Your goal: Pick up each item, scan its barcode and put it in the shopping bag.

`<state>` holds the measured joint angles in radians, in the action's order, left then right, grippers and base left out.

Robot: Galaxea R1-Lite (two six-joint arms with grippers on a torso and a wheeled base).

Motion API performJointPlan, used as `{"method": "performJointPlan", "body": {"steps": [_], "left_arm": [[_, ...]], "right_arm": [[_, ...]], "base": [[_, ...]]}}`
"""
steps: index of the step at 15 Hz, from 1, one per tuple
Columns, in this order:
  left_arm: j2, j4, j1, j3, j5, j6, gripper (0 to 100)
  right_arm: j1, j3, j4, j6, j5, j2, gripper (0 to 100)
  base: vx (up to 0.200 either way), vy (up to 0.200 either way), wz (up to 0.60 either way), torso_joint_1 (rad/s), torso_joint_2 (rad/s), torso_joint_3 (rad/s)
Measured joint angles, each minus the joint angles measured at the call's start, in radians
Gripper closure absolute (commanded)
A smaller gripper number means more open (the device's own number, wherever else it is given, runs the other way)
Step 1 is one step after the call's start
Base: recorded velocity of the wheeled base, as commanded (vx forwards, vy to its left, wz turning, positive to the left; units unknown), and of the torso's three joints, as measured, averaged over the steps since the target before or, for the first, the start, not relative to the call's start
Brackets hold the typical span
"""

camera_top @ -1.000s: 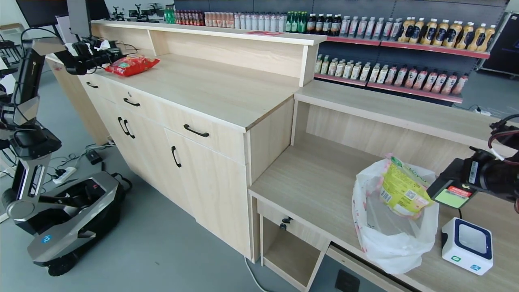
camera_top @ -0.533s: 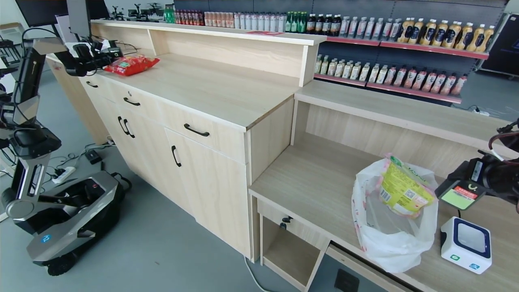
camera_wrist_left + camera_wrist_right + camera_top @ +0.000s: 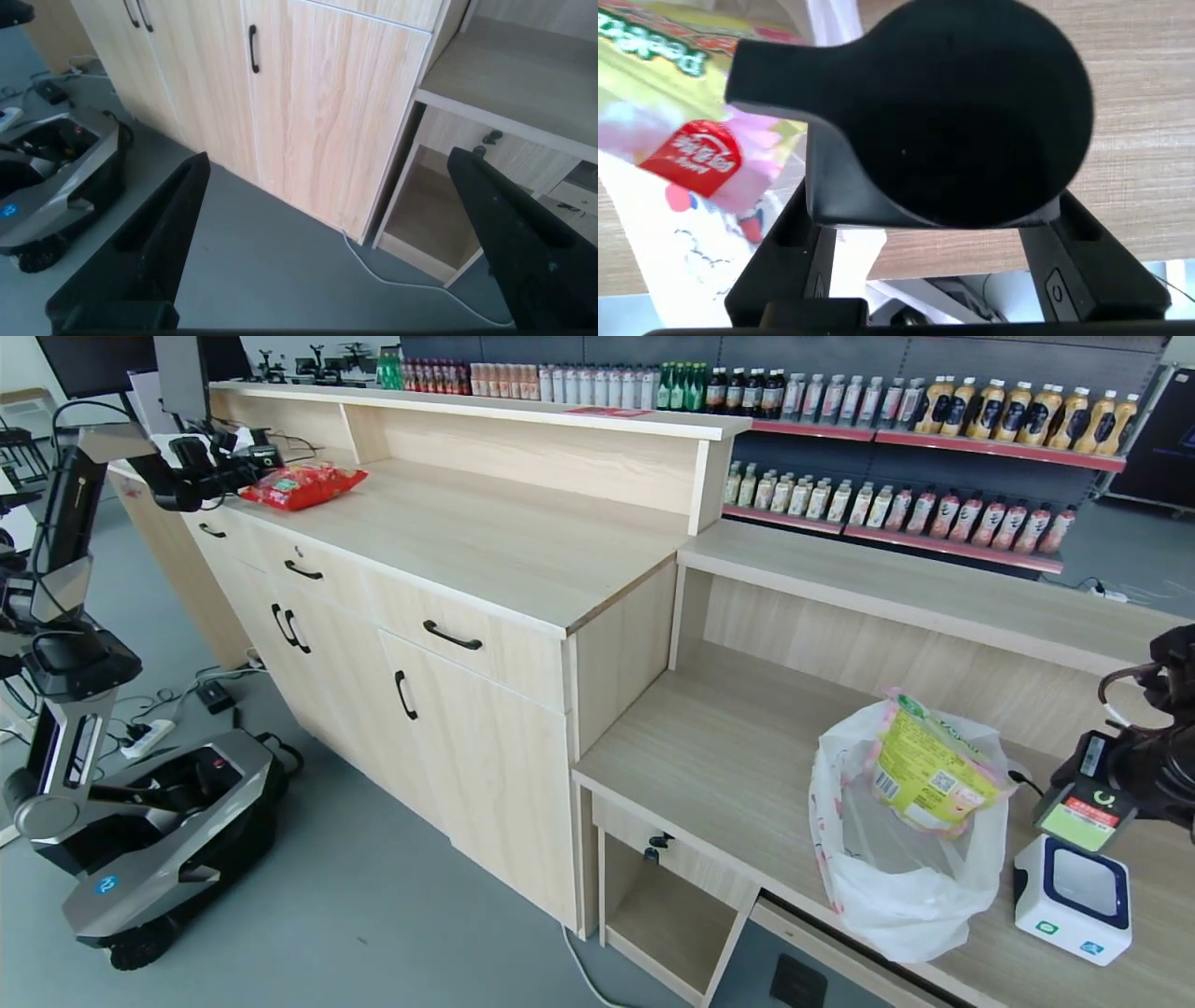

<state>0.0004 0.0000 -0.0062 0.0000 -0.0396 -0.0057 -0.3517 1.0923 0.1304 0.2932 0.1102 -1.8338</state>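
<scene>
Head view: white plastic shopping bag (image 3: 910,905) stands on the lower bench (image 3: 728,756) with a yellow-green snack packet (image 3: 929,775) poking from it; a red crinkly packet (image 3: 303,485) lies well apart from the bag, unscanned, I judge. Swinging wide could snag the bag's rim and tip it. Right gripper (image 3: 934,201) clamps a black item with a red and green label just beside the bag; left gripper (image 3: 327,159) gapes wide, empty.

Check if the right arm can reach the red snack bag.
Probably not: the right gripper holds a black item by the shopping bag; the red snack bag lies at the counter's far end.
</scene>
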Motion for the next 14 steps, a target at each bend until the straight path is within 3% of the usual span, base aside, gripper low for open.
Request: {"method": "performJointPlan", "body": {"steps": [2,6,12,14], "left_arm": [[0.0,0.0,0.0,0.0,0.0,0.0,0],[0.0,0.0,0.0,0.0,0.0,0.0,0],[0.0,0.0,0.0,0.0,0.0,0.0,0],[0.0,0.0,0.0,0.0,0.0,0.0,0]], "right_arm": [[0.0,-0.038,0.002,-0.003,0.058,-0.027,100],[0.002,-0.114,0.001,-0.006,0.074,-0.04,100],[0.0,-0.121,-0.003,-0.006,0.077,-0.053,100],[-0.005,-0.12,-0.006,-0.006,0.131,-0.053,100]], "base": [[0.0,0.0,0.0,0.0,0.0,0.0],[0.0,0.0,0.0,0.0,0.0,0.0],[0.0,0.0,0.0,0.0,0.0,0.0],[0.0,0.0,0.0,0.0,0.0,0.0]]}}
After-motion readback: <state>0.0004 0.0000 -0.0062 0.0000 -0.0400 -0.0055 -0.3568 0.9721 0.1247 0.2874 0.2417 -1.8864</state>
